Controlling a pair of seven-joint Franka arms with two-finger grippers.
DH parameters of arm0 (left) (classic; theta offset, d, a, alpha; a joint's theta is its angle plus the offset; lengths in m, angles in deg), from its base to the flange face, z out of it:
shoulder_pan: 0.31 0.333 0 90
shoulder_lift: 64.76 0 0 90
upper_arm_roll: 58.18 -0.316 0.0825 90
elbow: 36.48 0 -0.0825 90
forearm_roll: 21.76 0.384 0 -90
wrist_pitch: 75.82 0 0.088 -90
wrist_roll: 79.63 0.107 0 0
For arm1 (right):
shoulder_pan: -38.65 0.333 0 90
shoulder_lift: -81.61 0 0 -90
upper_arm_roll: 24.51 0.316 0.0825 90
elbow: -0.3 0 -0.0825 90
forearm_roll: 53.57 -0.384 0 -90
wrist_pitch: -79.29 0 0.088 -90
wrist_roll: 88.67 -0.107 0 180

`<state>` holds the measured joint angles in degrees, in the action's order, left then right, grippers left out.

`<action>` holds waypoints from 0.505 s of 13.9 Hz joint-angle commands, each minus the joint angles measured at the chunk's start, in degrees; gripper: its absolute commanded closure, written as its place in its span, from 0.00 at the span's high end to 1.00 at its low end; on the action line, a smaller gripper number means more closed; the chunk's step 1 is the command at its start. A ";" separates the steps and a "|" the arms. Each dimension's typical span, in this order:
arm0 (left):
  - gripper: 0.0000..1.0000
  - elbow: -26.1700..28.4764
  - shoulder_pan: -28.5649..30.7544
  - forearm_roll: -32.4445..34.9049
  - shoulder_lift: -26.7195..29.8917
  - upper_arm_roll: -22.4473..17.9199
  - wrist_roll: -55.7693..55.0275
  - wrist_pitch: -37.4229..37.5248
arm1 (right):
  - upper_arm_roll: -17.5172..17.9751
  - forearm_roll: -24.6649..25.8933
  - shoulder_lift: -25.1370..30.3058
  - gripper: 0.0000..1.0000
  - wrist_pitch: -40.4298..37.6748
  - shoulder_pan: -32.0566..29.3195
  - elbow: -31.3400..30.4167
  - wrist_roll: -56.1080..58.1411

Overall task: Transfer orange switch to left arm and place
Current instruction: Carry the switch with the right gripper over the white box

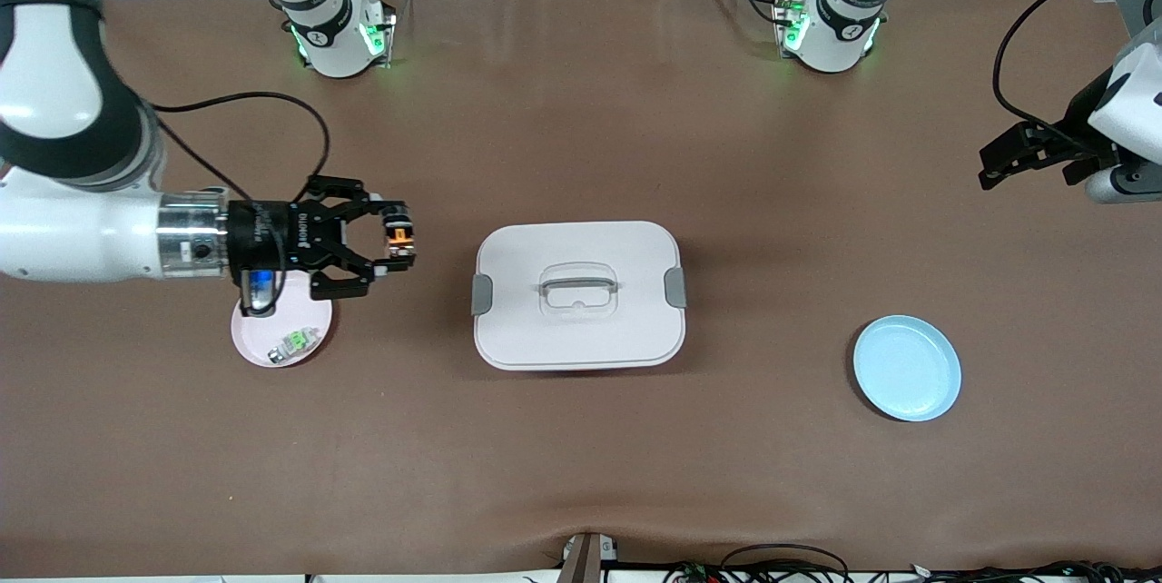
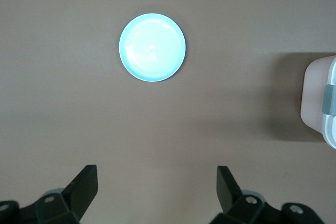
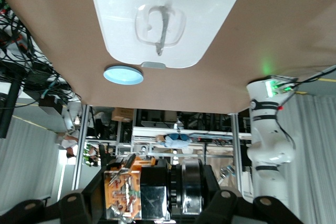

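Only our right wrist view shows the orange switch [image 3: 123,192] up close, pinched in the right claw [image 1: 392,244] beside the box [image 1: 578,294]; the left claw [image 1: 1021,158] waits, fingers wide.

White lettering on the right gripper [image 1: 397,249] body is too blurred to read; nothing else legible.

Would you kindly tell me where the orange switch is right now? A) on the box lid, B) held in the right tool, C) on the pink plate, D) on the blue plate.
B: the right tool is shut on the switch in the air, between the pink plate and the box; the left tool waits open.
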<state>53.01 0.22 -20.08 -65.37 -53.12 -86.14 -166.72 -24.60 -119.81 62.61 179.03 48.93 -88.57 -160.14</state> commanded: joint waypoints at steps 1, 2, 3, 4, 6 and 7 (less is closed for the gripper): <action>1.00 -0.11 0.35 -0.80 0.00 0.13 0.00 -0.60 | -0.53 -0.56 0.99 0.00 10.87 8.24 -0.24 -5.16; 1.00 -0.37 0.35 -0.89 0.08 0.13 -0.08 -0.60 | -0.70 -0.04 0.81 0.00 14.57 11.23 0.54 -6.91; 1.00 -0.46 0.26 -0.89 0.00 0.22 0.35 -1.38 | -0.79 0.84 0.46 0.00 17.13 13.34 1.50 -8.50; 1.00 -0.46 0.09 -0.98 0.00 0.22 0.96 -2.96 | -0.70 2.59 0.11 0.00 19.16 14.93 2.65 -10.25; 1.00 -0.55 -0.88 -0.98 -0.18 0.30 0.62 -3.93 | -0.70 6.63 -1.47 0.00 21.28 17.40 5.37 -15.60; 1.00 -0.55 -1.58 -2.11 -0.27 0.30 0.62 -4.72 | -0.79 9.61 -2.35 0.00 21.55 18.71 6.95 -18.76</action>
<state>52.96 -0.49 -20.34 -65.40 -52.99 -85.96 -170.25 -24.50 -114.19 62.52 200.64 66.08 -85.91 -173.61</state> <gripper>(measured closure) 0.000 0.273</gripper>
